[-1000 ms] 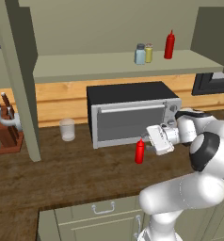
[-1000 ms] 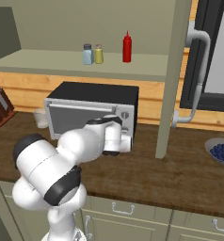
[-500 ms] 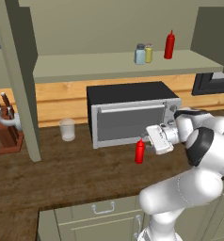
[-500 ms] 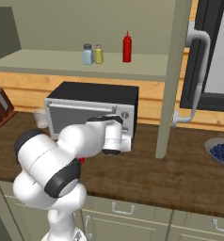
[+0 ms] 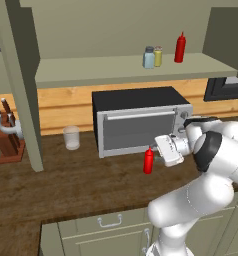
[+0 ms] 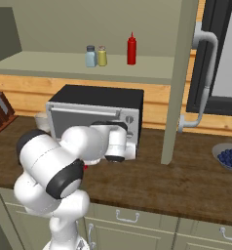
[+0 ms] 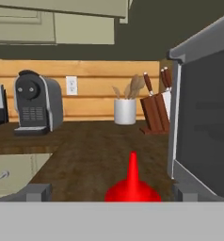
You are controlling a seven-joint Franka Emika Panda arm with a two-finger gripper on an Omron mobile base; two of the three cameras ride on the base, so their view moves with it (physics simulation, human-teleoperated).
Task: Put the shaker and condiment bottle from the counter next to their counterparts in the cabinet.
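Observation:
A slim red condiment bottle stands upright on the dark wood counter in front of the microwave. My gripper sits open just to its right, at nozzle height. In the hand view the bottle's nozzle rises between the two spread fingertips. On the cabinet shelf the pale blue-grey shaker stands right beside the yellowish shaker. A second red bottle stands further right. The right base view shows this same trio: the shaker, the yellowish shaker and the red bottle.
The black microwave stands directly behind the bottle. A glass and a knife block are to the left, the knife block past the cabinet post. A blueberry bowl sits far right. A coffee machine stands further along the counter.
The arm's elbow has shifted a little. The hand has stayed close beside the red bottle with its jaws still open. The bottle and the things on the shelf have not moved.

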